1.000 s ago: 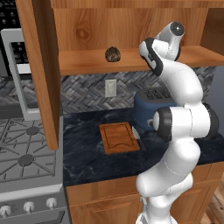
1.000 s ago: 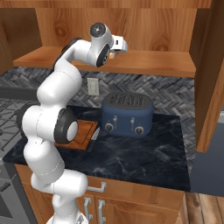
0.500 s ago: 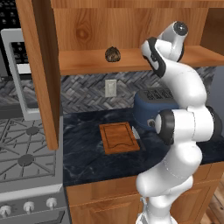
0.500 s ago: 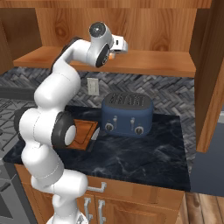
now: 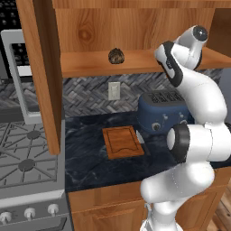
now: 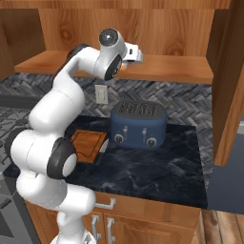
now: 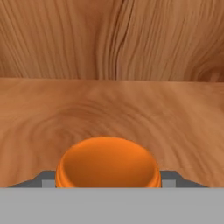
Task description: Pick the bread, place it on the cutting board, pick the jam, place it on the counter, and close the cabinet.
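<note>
The jam (image 7: 108,162), an orange jar seen from close up, is held in my gripper right in front of the hand camera. My gripper (image 7: 108,180) is closed, with one grey fingertip (image 7: 46,178) on each side of the jar. In the right base view the gripper (image 6: 137,55) reaches into the open cabinet (image 6: 162,66) just above the shelf. The bread (image 5: 116,55), a dark lump, sits further left on the same shelf (image 5: 90,63). The cutting board (image 5: 122,141) lies bare on the dark counter (image 5: 99,162), left of the toaster.
A blue toaster (image 5: 162,110) stands on the counter below the shelf. Both cabinet doors hang open, left (image 5: 40,67) and right (image 6: 231,81). To the left lie a gas stove (image 5: 27,153) and a microwave (image 5: 18,72).
The arm has shifted slightly, and the hand has drawn back a little with the jam. Bread and board have not moved.
</note>
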Robot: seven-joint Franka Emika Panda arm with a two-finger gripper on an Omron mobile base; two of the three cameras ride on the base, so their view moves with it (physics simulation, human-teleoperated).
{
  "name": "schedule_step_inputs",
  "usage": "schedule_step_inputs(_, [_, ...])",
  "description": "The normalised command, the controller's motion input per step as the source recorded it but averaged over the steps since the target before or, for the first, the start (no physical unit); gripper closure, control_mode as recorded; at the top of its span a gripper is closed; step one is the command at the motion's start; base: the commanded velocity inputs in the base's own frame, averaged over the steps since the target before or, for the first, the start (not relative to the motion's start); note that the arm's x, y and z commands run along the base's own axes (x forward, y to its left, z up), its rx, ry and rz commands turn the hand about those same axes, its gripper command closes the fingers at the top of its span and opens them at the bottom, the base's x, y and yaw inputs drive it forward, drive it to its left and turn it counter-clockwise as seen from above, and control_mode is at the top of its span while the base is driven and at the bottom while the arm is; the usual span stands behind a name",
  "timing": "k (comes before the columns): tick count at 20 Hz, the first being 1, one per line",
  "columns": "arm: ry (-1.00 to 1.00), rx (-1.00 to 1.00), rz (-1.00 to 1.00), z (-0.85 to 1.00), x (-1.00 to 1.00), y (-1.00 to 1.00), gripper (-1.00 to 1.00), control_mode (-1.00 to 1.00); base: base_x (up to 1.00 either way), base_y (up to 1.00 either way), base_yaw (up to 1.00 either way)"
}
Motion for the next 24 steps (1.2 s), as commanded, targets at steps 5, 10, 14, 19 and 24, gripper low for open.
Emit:
schedule_step_inputs(5, [-0.05, 0.0, 0.0, -0.08, -0.48, -0.14, 1.0, -1.0, 0.0, 0.0, 0.0])
schedule_step_inputs(10, [-0.07, 0.0, 0.0, -0.04, -0.45, -0.09, 1.0, -1.0, 0.0, 0.0, 0.0])
schedule_step_inputs(14, [-0.05, 0.0, 0.0, -0.02, -0.45, -0.08, 1.0, -1.0, 0.0, 0.0, 0.0])
schedule_step_inputs(19, [-0.02, 0.0, 0.0, -0.02, -0.53, -0.11, 1.0, -1.0, 0.0, 0.0, 0.0])
schedule_step_inputs(24, [0.0, 0.0, 0.0, -0.06, -0.58, -0.15, 1.0, -1.0, 0.0, 0.0, 0.0])
